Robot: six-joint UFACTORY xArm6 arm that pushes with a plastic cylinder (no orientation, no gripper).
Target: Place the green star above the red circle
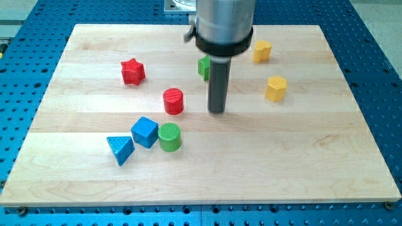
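A pale wooden board (301,157) lies on a blue perforated table (377,50). The tip (217,111) rests just right of the red circle (173,101), below the green star (203,66). The rod has no fingers.

pale striped wooden bench (326,157) | red star block (132,71) | red cylinder block (173,101) | green cylinder block (169,137) | green block (203,66), mostly hidden | blue cube block (144,132) | blue triangle block (120,149) | two yellow blocks (262,51) (276,88) | dark grey rod (217,88) | blue perforated surround (377,56)
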